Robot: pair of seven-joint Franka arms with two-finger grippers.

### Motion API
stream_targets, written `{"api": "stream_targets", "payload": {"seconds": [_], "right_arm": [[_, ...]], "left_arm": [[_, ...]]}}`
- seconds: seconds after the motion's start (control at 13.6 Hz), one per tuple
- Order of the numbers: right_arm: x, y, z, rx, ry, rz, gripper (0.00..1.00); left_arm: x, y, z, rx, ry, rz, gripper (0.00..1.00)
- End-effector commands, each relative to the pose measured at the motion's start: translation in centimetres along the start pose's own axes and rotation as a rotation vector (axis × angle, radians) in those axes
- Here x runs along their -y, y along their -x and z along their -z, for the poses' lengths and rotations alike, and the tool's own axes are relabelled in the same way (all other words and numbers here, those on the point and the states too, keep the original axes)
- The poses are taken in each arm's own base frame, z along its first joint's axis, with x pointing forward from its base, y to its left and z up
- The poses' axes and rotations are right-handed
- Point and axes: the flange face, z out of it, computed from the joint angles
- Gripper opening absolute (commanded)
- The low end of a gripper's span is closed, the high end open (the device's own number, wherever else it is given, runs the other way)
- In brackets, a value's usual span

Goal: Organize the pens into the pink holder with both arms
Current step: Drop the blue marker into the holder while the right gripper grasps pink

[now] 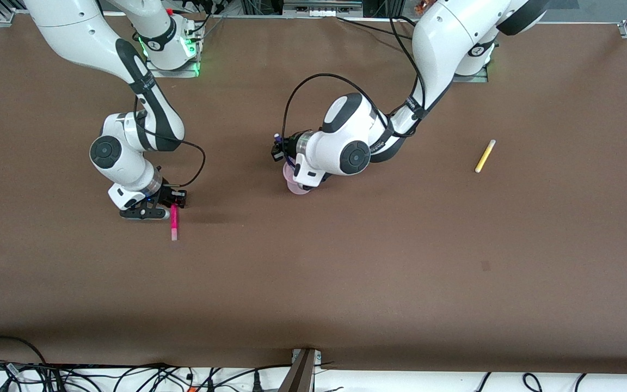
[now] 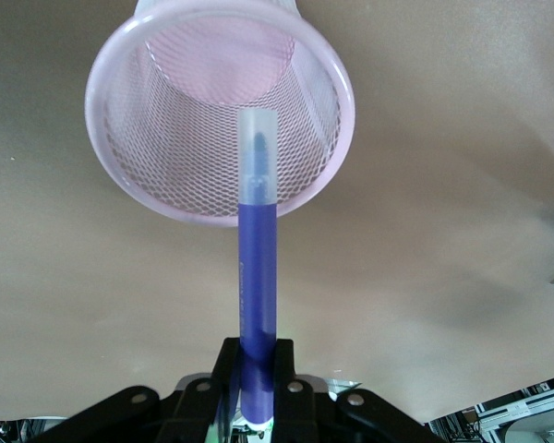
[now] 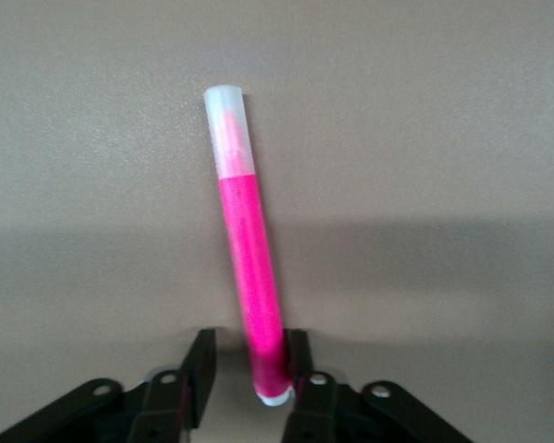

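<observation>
I hold the purple pen [image 2: 258, 277] clamped in the left gripper [image 2: 256, 369] over the pink holder [image 2: 120, 138], release next; right gripper [image 3: 249, 355] half-open, straddling the magenta pen [image 3: 245, 258]

The pink holder [image 2: 220, 111] is looking like fine wire mesh with a smooth solid rim, not plain plastic. The purple pen [image 2: 258, 295] and the magenta pen [image 3: 249, 277] are showing smooth, slightly glossy plastic barrels with frosted, translucent caps. The yellow pen [image 1: 485, 155] is looking like plastic too. The table [image 1: 346, 272] is wearing a matt brown covering, and the arm shells are shining glossy white.
</observation>
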Motion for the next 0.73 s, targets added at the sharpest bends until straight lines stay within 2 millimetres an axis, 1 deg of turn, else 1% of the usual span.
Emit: {"api": "stream_targets", "payload": {"seconds": [0.0, 0.15, 0.22, 0.29, 0.37, 0.44, 0.51, 0.59, 0.66], "right_arm": [[-0.3, 0.2, -0.1, 0.005, -0.008, -0.008, 0.23], [-0.3, 0.2, -0.1, 0.005, -0.008, -0.009, 0.06], [-0.4, 0.2, -0.1, 0.008, -0.009, -0.01, 0.0], [-0.3, 0.1, 0.0, 0.008, -0.009, -0.01, 0.0], [-0.3, 0.0, 0.2, 0.01, -0.01, -0.011, 0.0], [-0.2, 0.0, 0.6, 0.023, -0.01, -0.012, 0.0], [-0.1, -0.2, 1.0, 0.039, -0.01, -0.013, 0.0], [0.0, -0.5, 1.6, 0.056, -0.012, -0.019, 0.0], [0.2, -1.0, 2.6, 0.082, -0.034, -0.047, 0.0]], "left_arm": [[0.0, -0.7, 0.8, 0.007, -0.002, 0.006, 0.0], [0.1, -1.0, 1.0, 0.006, -0.006, 0.009, 0.0], [0.2, -1.1, 1.1, 0.007, -0.013, 0.01, 0.01], [0.3, -1.4, 1.3, 0.008, -0.016, 0.014, 0.18], [0.4, -1.7, 1.6, 0.007, -0.014, 0.02, 0.56], [0.4, -1.7, 1.7, 0.004, -0.014, 0.019, 1.0], [0.4, -1.7, 1.8, -0.006, -0.018, 0.012, 1.0], [0.3, -1.4, 2.4, -0.027, -0.021, -0.002, 1.0], [0.3, -1.8, 3.7, -0.029, -0.022, 0.0, 1.0]]}}
